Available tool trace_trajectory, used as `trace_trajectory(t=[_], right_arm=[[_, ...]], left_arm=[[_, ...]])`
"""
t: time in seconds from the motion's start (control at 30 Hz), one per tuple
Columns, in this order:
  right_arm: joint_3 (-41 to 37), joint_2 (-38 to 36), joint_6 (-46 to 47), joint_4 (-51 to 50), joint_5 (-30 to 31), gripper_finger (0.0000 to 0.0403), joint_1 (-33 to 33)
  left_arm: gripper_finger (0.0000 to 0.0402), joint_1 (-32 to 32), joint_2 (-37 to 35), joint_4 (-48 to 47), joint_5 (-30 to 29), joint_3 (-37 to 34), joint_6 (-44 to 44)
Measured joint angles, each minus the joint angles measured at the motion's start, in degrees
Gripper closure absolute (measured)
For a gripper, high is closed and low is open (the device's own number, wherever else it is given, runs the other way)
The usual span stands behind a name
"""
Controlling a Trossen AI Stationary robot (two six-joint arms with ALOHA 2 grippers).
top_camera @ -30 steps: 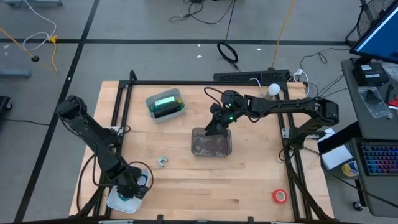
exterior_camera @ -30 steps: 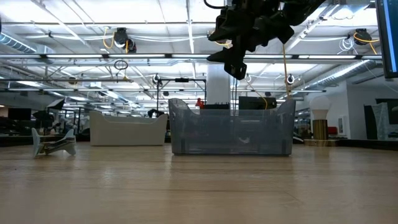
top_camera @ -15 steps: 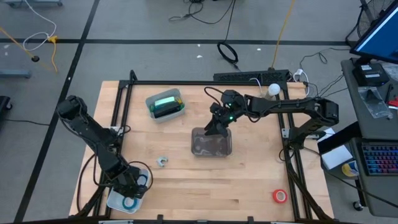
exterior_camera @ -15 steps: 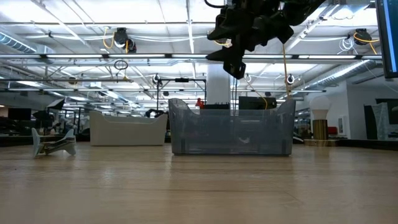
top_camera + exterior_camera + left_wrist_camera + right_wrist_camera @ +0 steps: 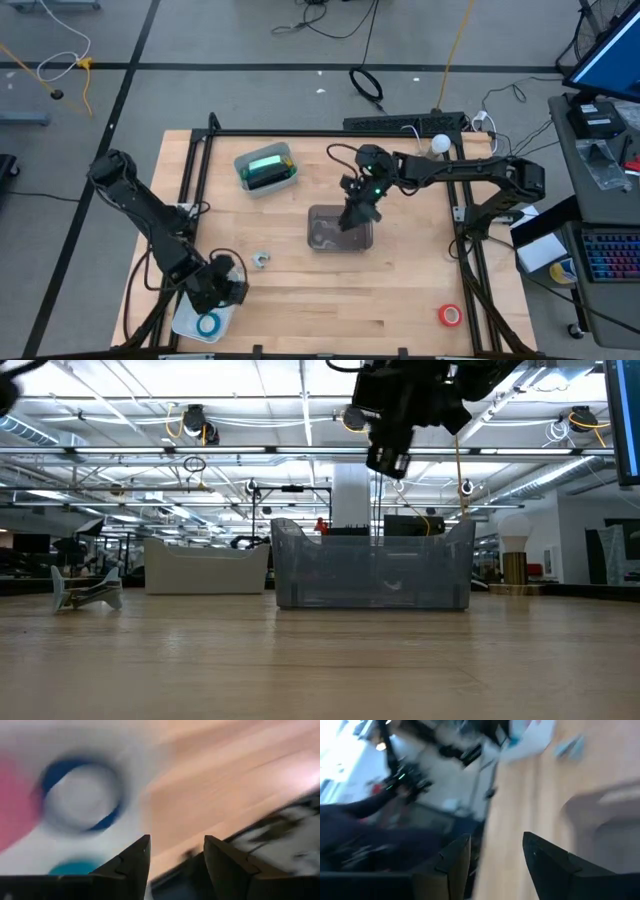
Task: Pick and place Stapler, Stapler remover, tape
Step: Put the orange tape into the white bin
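Observation:
My left gripper (image 5: 226, 287) stands open over the far right part of a white tray (image 5: 186, 322) at the table's near left. In the tray lie tape rolls: a blue one (image 5: 80, 795), a teal one (image 5: 74, 868) and a reddish one (image 5: 12, 805). My right gripper (image 5: 357, 216) hangs open over a clear bin (image 5: 340, 228) at mid-table, with nothing between its fingers. The mint-green stapler (image 5: 266, 168) lies in a small container at the far left. The small grey stapler remover (image 5: 261, 260) rests on the wood. One red tape roll (image 5: 450, 315) lies flat at the near right.
A black frame (image 5: 320, 134) runs around the table. The clear bin (image 5: 372, 565) and the white tray (image 5: 205, 568) stand up from the wood, with the remover (image 5: 88, 588) beside them. Bare wood lies between the bin and the near edge.
My left gripper has moved over the white tray, toward the table's far right, and a blue-teal tape roll now lies bare in the tray where the gripper was. My right gripper has shifted slightly toward the table's right over the clear bin and turned about.

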Motion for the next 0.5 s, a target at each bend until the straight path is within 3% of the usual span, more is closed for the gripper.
trace_trajectory(t=[0.13,0.23,0.3,0.4,0.5], right_arm=[[0.0,-0.8,3.0,-10.0,-10.0,0.0233,0.9],[-0.1,-2.5,3.7,-25.3,-16.4,0.0234,1.7],[0.0,-4.1,1.9,-35.5,-17.3,0.0234,2.5],[-0.1,-7.6,-3.1,-53.3,-9.5,0.0234,4.6],[-0.1,-11.8,-5.3,-66.9,2.9,0.0234,7.5]], left_arm=[[0.0218,1.9,-1.8,0.9,-17.5,1.7,8.1],[0.0218,3.4,-3.2,4.1,-28.1,1.8,16.4],[0.0218,4.6,-4.0,6.3,-33.2,1.9,22.0],[0.0218,6.3,-4.7,8.8,-39.5,1.9,29.5],[0.0218,8.0,-5.0,10.6,-45.2,1.9,35.6]])
